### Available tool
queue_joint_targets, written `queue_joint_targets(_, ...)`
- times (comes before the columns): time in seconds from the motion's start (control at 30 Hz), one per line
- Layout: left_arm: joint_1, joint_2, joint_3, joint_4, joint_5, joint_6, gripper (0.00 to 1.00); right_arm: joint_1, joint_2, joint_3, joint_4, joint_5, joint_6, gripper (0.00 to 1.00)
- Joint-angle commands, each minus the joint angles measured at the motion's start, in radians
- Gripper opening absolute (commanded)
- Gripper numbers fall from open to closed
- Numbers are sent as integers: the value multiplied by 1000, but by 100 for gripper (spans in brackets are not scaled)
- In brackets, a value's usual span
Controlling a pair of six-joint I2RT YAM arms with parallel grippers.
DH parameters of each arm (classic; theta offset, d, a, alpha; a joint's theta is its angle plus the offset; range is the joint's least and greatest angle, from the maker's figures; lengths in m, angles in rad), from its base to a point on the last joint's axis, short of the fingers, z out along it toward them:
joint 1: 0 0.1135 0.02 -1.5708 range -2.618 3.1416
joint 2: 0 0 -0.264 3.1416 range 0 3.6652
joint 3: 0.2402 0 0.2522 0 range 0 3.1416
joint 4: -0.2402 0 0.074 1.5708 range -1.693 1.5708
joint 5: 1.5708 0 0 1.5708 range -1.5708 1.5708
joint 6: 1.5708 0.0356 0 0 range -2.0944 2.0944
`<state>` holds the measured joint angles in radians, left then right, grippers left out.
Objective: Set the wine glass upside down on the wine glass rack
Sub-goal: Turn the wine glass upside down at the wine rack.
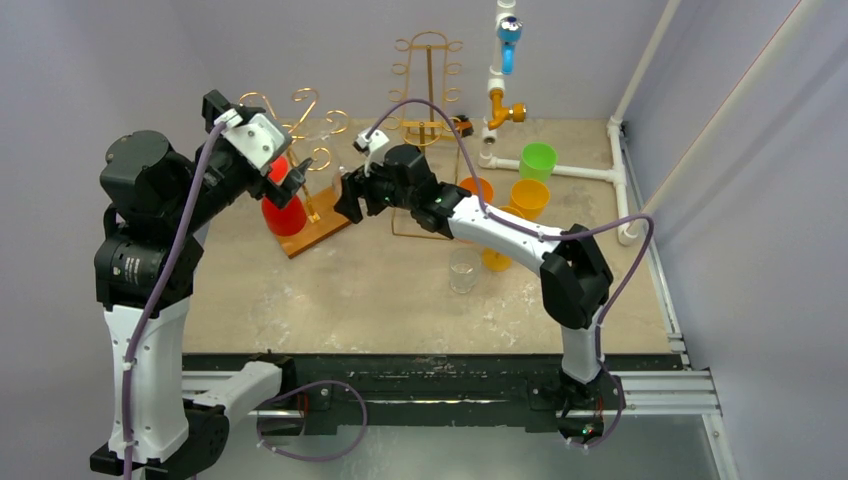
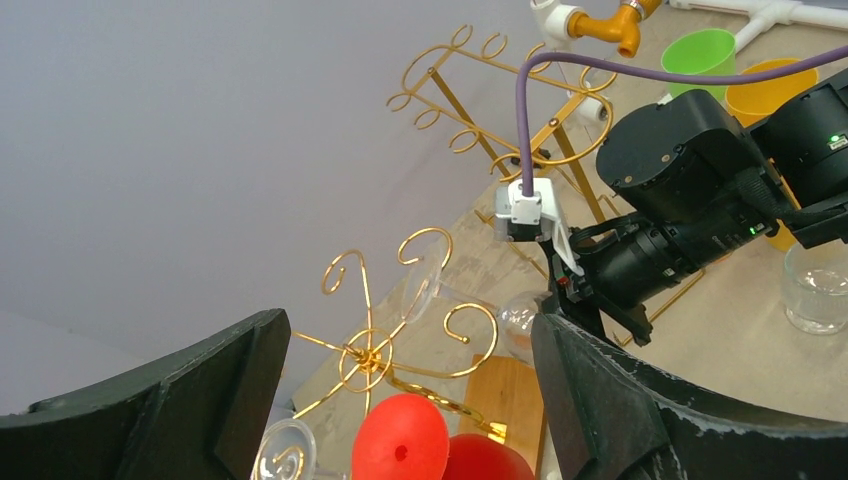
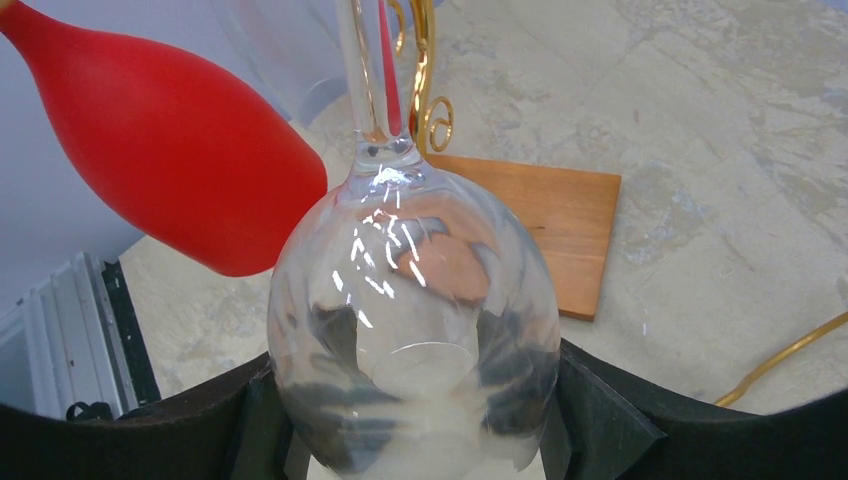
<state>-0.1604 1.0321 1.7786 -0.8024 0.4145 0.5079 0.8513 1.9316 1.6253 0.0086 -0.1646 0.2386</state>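
Observation:
A clear wine glass [image 3: 415, 300] is held by its bowl in my right gripper [image 3: 415, 400], stem pointing away toward the gold wine glass rack [image 2: 365, 360]. Seen from the left wrist, its foot [image 2: 420, 285] is up among the rack's curled hooks; I cannot tell whether it rests in one. The rack stands on a wooden base [image 1: 315, 232], and a red wine glass hangs from it upside down. My left gripper [image 1: 287, 185] hovers open just left of the rack top, holding nothing. The right gripper [image 1: 350, 197] is on the rack's right side.
A second, taller gold rack [image 1: 430, 80] stands at the back. A clear tumbler [image 1: 462, 270], orange cups [image 1: 530, 196] and a green cup [image 1: 537, 160] sit to the right. White piping with an orange valve [image 1: 505, 112] runs along the back right.

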Motion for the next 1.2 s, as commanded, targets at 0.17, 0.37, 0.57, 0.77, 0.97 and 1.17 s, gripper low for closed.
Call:
queue_joint_targets(0.17,-4,-12,-35,28,-69,-14,100,22,22,130,71,8,0,43)
queue_joint_targets(0.37,-4,-12,-50,42,-95,-10,100,34,29,122,94,5,-4,42)
queue_joint_targets(0.57,-4,-8,-67,57,-155,2,100,47,29,106,114,3,-9,42)
queue_joint_targets(0.77,-4,13,-75,75,-255,-1,100,58,30,96,131,-3,-10,41)
queue_joint_targets(0.97,-4,18,-88,83,-303,-3,100,67,19,64,162,1,-10,40)
queue_joint_targets(1.17,-4,13,-94,98,-330,-5,100,74,4,28,197,0,-9,40)
